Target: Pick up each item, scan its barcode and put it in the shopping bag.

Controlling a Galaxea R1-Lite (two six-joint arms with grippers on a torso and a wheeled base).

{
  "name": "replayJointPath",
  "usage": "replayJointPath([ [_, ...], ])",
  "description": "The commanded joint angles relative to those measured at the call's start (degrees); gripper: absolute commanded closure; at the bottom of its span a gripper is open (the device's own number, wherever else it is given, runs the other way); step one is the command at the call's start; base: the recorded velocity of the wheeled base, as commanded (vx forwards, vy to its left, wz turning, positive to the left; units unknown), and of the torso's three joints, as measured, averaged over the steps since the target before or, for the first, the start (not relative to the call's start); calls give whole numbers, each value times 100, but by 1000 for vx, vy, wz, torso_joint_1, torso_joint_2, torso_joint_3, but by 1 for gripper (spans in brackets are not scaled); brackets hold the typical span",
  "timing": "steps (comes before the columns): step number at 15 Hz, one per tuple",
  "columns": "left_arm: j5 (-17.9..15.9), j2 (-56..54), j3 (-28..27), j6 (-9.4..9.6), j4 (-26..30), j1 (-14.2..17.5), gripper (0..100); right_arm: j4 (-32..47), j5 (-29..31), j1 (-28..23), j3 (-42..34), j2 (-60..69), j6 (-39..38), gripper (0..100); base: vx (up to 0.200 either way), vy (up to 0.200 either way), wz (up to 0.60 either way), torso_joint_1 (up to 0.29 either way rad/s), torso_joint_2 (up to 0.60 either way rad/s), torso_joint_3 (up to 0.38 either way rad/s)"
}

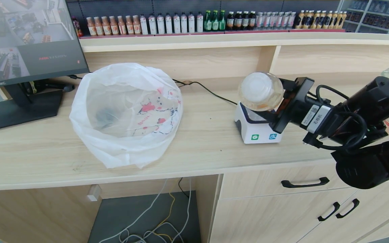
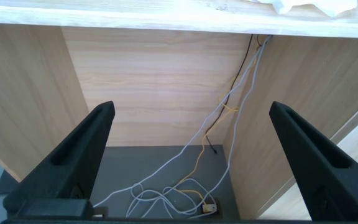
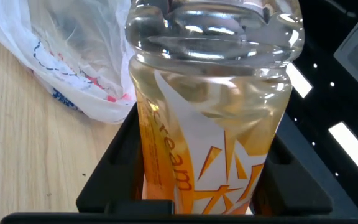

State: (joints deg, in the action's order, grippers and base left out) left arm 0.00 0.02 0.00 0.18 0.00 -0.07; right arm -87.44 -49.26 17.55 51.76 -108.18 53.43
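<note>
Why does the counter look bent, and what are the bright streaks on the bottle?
Head view: the wide lens bows the counter. Right wrist view: room light glints off the clear bottle. Left wrist view: the recess under the counter sits in soft shade.

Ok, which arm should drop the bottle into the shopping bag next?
Right. The right gripper holds the bottle over the scanner, beside the shopping bag; the left gripper hangs open and empty below the countertop.
</note>
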Motion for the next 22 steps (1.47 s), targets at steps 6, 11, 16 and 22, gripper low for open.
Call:
replayJointPath([
  [6, 0, -2, 0, -1, 0, 7, 0, -27, 998, 240, -78, 790, -1107, 100, 0, 0, 0, 0, 0, 0],
  [11, 0, -2, 0, -1, 0, -1, 0, 8, 2615, 837, -140, 1168, -2012, 100, 0, 0, 0, 0, 0, 0],
  [16, 0, -2, 0, 17, 0, -1, 0, 96, 3230, 829, -799, 1378, -3673, 100, 0, 0, 0, 0, 0, 0],
  [22, 0, -2, 0, -9, 0, 7, 0, 17, 3617, 389, -1098, 1396, -4192, 100, 0, 0, 0, 0, 0, 0],
])
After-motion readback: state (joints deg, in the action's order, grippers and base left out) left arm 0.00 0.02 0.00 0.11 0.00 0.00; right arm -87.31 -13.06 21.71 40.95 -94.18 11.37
